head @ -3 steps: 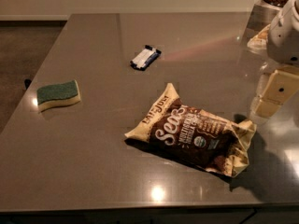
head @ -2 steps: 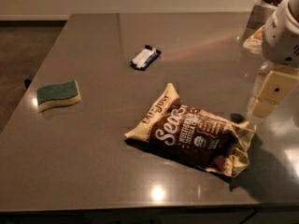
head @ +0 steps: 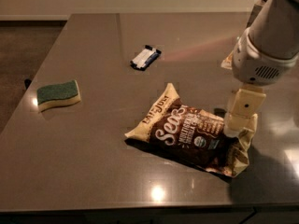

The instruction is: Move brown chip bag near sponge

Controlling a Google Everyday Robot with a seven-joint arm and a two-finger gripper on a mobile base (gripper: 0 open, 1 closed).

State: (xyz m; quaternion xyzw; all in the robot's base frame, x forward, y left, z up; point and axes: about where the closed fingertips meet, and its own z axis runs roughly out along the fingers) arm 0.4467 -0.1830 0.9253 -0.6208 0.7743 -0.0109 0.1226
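The brown chip bag (head: 187, 133) lies flat on the grey table (head: 93, 143), right of centre, with white script lettering facing up and cream-yellow ends. The sponge (head: 58, 94), green on top with a pale base, lies at the table's left side, well apart from the bag. My gripper (head: 232, 129) hangs from the white arm (head: 268, 41) at the right and reaches down to the bag's right end, at or just above its crinkled edge.
A small blue-and-white wrapped bar (head: 145, 58) lies beyond the bag, toward the table's middle back. A pale object (head: 227, 62) shows partly behind the arm at the right. The table's left edge drops to dark floor.
My arm has moved left and down, bringing the gripper from right of the bag onto its right end. The bag, sponge and bar have not moved.
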